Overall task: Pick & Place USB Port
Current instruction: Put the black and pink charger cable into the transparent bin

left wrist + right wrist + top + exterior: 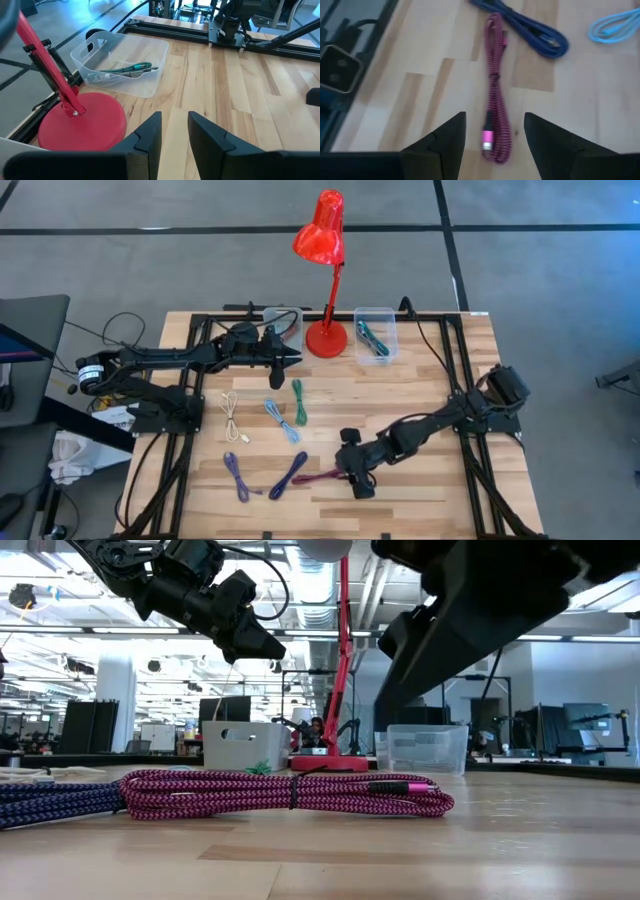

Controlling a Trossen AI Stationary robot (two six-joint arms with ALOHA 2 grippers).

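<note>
A pink braided USB cable [316,477] [494,100], folded into a long bundle, lies flat on the wooden table near the front; it also shows in the low view [290,793]. My right gripper [358,480] [495,118] hovers open just above the cable's plug end [488,140], one finger on either side, touching nothing. My left gripper [290,359] [175,127] is held up at the back left, open and with nothing in it, pointing toward the red lamp's base [82,122].
Cream [232,410], light blue [280,418], green [299,402] and two dark blue cables [238,476] [288,473] lie left of the pink one. At the back stand a red lamp [325,335] and two clear bins [285,325] [375,332], the right one holding a teal cable.
</note>
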